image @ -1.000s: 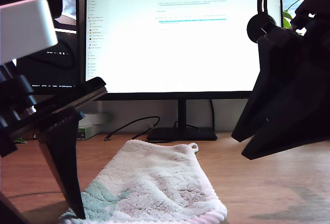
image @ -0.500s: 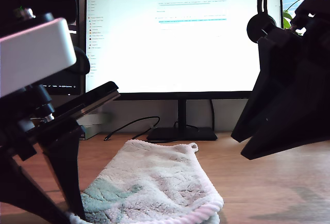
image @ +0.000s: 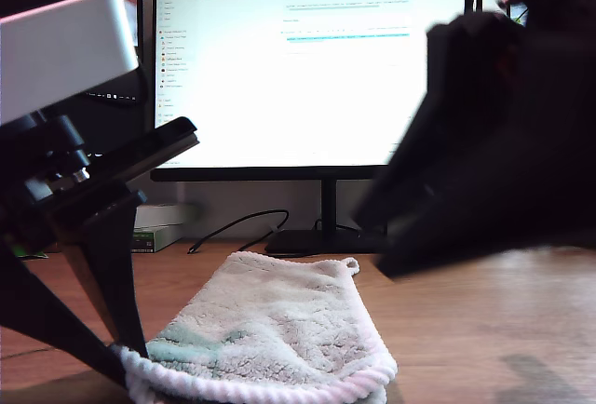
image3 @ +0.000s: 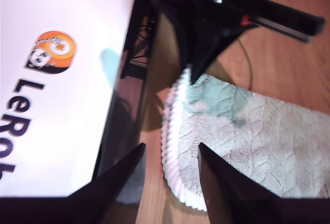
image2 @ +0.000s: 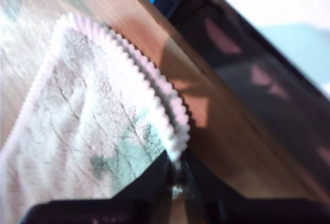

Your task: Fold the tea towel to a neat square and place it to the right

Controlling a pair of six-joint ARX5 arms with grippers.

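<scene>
The tea towel lies fluffy and off-white on the wooden desk in front of the monitor, its ribbed pink trim doubled along the near edge. My first gripper, at the exterior view's lower left, is shut on the towel's trimmed corner. The first wrist view shows the jaws pinching that edge. My second gripper is open and hovers above the folded pink edge of the towel, facing the first gripper. Its arm is a dark blur at the exterior view's right.
A large lit monitor stands behind the towel on a black base, with a black cable beside it. A flat box lies at the exterior view's left. A screen with an orange logo borders the desk's near edge.
The second arm has swung quickly toward the exterior view's left and over the towel. The first gripper has raised the towel's near corner, and the pink-trimmed edge has rolled up.
</scene>
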